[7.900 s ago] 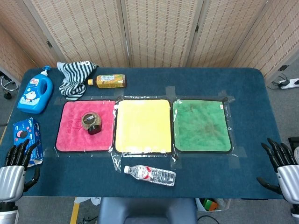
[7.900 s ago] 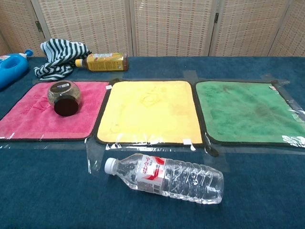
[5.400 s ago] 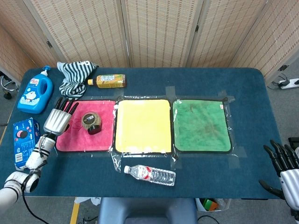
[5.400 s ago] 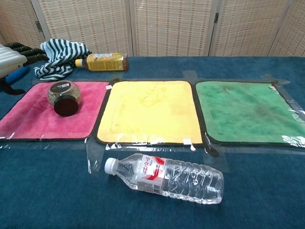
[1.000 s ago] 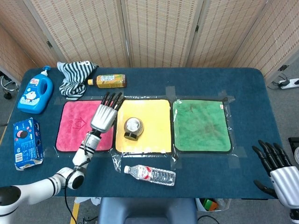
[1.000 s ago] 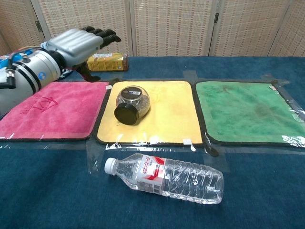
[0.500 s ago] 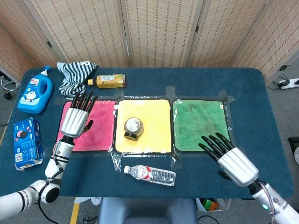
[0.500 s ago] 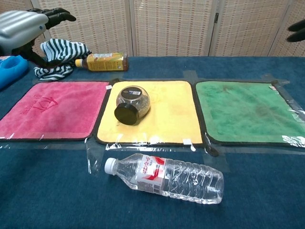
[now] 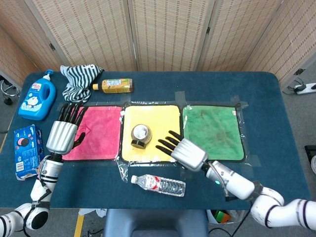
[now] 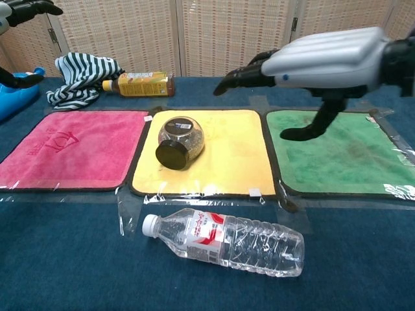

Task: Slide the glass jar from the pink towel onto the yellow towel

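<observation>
The glass jar lies on its side with its black lid toward the front, on the left part of the yellow towel. The pink towel to its left is bare. My right hand hovers open over the yellow towel's right side, fingers reaching toward the jar without touching it. My left hand is open, raised above the pink towel's left edge.
A green towel lies right of the yellow one. A clear water bottle lies in front of the towels. A striped cloth, a tea bottle, a blue detergent bottle and a blue box occupy the back and left.
My right hand has swung in from the right to above the yellow towel beside the jar. My left hand has moved in from the front left to above the pink towel's left edge. The jar has moved from the pink towel to the yellow one.
</observation>
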`<state>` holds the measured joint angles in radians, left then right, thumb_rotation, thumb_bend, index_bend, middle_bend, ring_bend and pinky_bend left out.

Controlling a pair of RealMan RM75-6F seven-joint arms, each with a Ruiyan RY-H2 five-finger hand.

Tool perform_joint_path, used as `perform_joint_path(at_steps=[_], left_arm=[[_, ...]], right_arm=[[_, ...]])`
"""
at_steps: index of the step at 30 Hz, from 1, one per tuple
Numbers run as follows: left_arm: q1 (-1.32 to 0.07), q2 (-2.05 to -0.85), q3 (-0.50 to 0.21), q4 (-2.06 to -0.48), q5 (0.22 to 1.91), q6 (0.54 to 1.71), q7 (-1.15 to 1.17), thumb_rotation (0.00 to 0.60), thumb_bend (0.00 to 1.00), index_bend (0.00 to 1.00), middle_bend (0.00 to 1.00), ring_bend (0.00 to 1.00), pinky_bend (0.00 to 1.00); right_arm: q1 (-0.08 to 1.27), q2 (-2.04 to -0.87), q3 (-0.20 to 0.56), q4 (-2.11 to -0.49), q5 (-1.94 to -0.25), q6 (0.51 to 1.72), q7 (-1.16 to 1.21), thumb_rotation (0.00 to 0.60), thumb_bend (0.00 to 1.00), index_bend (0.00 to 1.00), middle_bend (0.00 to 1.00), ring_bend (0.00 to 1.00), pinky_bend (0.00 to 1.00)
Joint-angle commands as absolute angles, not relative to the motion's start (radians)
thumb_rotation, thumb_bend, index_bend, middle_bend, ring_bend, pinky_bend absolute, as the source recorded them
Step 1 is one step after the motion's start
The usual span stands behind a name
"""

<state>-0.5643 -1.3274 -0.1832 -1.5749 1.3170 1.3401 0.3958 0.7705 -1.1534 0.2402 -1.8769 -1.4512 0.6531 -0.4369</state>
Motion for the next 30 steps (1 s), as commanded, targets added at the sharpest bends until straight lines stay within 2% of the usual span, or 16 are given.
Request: perform_joint_path(at_steps=[1,11,30], left_arm=[[-0.554,-1.317,-0.183,-1.587,1.325,1.352,0.391,0.600,0.38,0.06,0.00,0.00,0.00],[-0.515,-1.289,-0.181,-1.620,1.350,1.392,0.374,0.600,0.38,0.07,0.00,0.00,0.00],[-0.467,-1.258,-0.180,-1.638,1.371,1.416,0.342,0.600,0.38,0.07,0.00,0.00,0.00]], right_arm=[[0.873,-1.263,0.264,-1.779,-1.348,0.583,-0.539,0.600,0.46,0.09,0.11,0.12,0.00],[1.068,-1.479,0.241,-1.567,-1.227,0.554,-0.675,0.600,0.57,0.18,0.15,0.16,0.01],[1.260,-1.746,0.162,-1.203,-1.146,0.536,-0.735,0.600,0.61,0.24,0.18,0.18,0.02]])
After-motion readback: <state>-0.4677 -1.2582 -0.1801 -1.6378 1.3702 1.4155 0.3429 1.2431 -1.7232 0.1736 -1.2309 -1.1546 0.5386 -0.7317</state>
